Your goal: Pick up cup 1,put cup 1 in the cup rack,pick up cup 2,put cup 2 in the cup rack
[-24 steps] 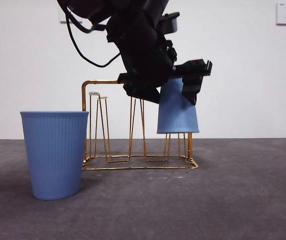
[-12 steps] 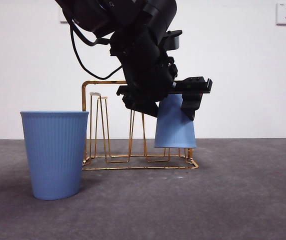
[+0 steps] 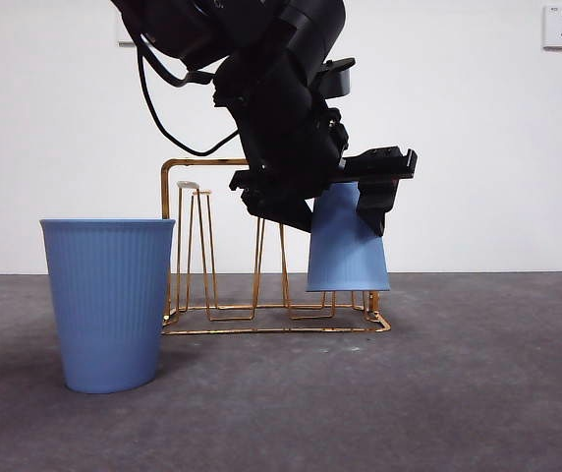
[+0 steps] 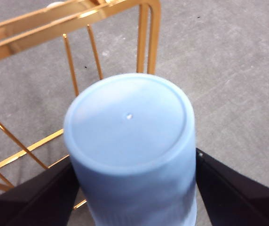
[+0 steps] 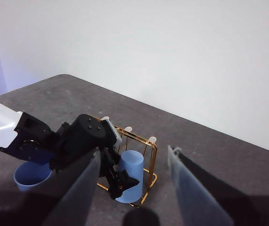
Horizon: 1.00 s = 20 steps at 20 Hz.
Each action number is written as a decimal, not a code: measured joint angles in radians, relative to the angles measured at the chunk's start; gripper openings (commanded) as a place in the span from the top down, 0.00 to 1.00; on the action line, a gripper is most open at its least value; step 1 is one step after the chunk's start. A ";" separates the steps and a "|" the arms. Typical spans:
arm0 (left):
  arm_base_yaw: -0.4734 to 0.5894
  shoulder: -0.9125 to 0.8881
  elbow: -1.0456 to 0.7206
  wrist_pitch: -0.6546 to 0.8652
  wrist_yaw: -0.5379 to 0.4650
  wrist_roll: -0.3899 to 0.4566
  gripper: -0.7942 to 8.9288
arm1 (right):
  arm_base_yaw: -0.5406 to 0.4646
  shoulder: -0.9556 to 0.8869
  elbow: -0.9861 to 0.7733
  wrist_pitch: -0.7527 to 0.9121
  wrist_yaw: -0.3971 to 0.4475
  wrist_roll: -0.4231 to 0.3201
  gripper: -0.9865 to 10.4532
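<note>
The left gripper grasps inverted cup 1 over the cup rack end prong. Lower vertically, centring the prong inside (prong hidden). The right gripper waits, jaws apart.

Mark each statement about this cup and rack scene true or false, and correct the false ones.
1. The left gripper holds an upside-down blue cup at one end of the cup rack. True.
2. The second blue cup lies on its side on the table. False: it stands upright, mouth up, in front of the rack's other end.
3. The right gripper is shut on a cup. False: its jaws are open and hold nothing; it hangs high above the table.
4. The rack is made of gold-coloured wire. True.
5. The held cup is red. False: it is light blue, like the other cup.
</note>
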 measured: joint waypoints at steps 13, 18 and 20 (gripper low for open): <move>0.001 -0.009 0.011 -0.082 0.064 0.000 0.49 | 0.000 0.000 0.000 0.001 0.000 0.000 0.69; 0.000 -0.019 0.015 -0.142 0.093 -0.001 0.49 | 0.000 0.000 0.000 0.001 0.000 -0.002 0.69; 0.001 -0.023 0.017 -0.166 0.116 -0.002 0.50 | 0.000 0.000 0.000 0.001 0.000 -0.003 0.69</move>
